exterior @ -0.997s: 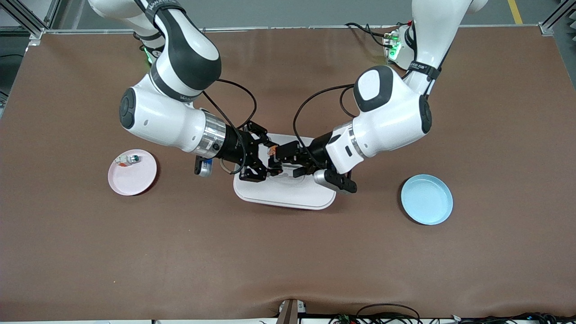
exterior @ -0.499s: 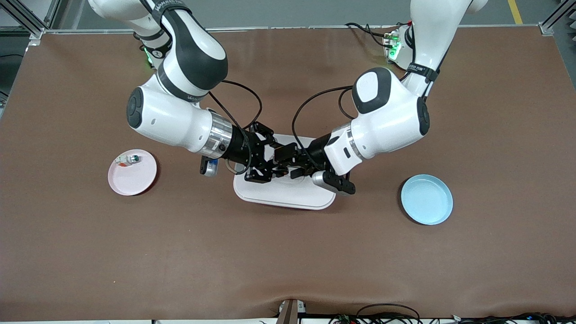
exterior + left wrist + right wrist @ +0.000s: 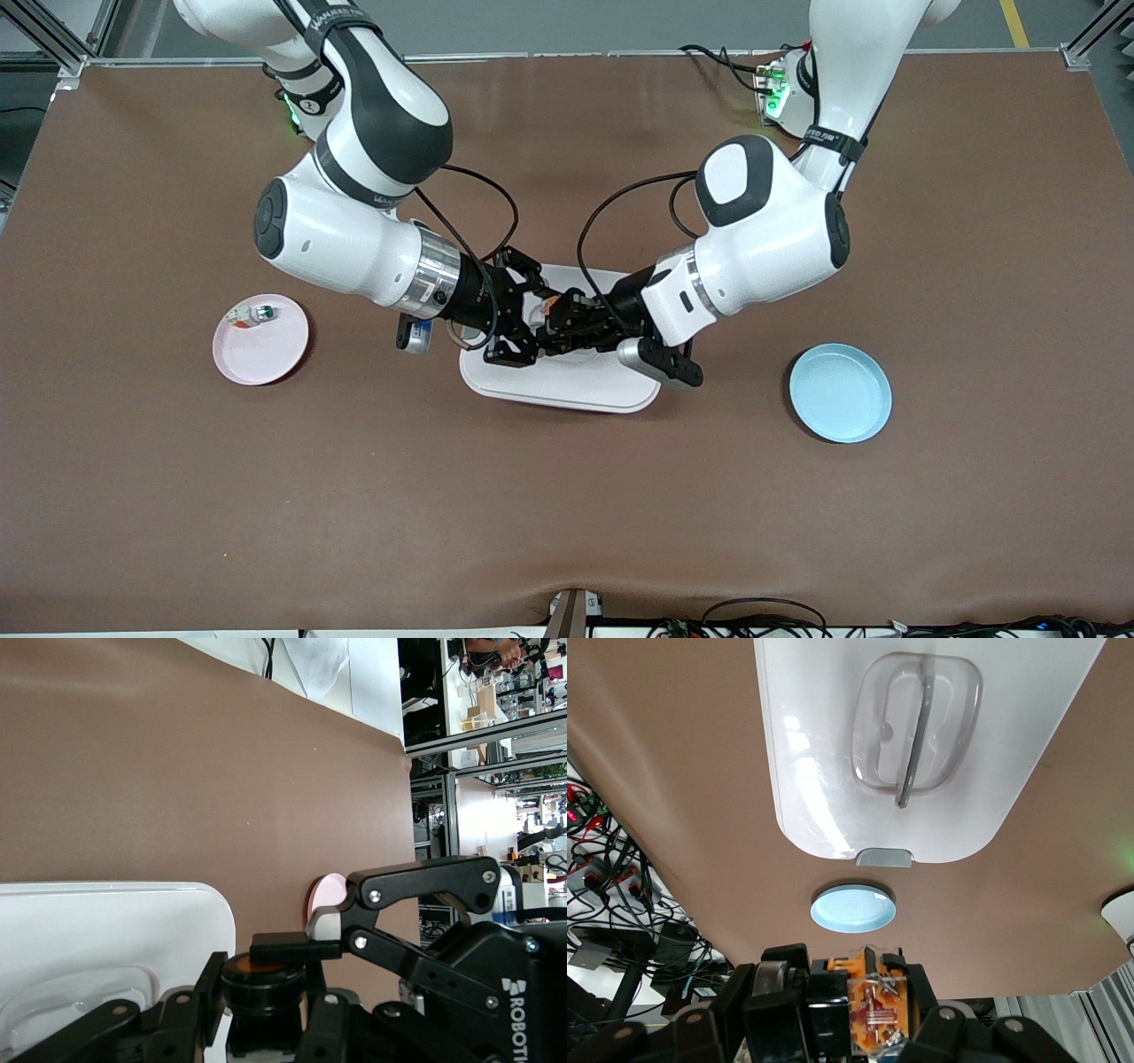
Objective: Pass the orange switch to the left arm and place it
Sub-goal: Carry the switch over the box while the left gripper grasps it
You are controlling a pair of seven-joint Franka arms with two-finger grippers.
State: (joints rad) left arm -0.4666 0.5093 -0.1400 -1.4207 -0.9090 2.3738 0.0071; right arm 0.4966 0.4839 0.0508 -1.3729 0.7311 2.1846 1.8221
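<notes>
Two grippers meet above the box [image 3: 567,381] at the table's middle, the right gripper [image 3: 523,323] and left gripper [image 3: 560,326] both clamped on the orange switch [image 3: 548,307]. Handover step; next, the right should probably release.

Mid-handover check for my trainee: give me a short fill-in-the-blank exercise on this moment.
1. Both pincers meet over the large white plastic ____.
2. The left pincer and right pincer are both shut on the tiny orange ____.
3. The round blue plate holds ____.
4. The small white-and-green part lies on the round ____ plate.

Missing words: box; switch; nothing; pink
</notes>
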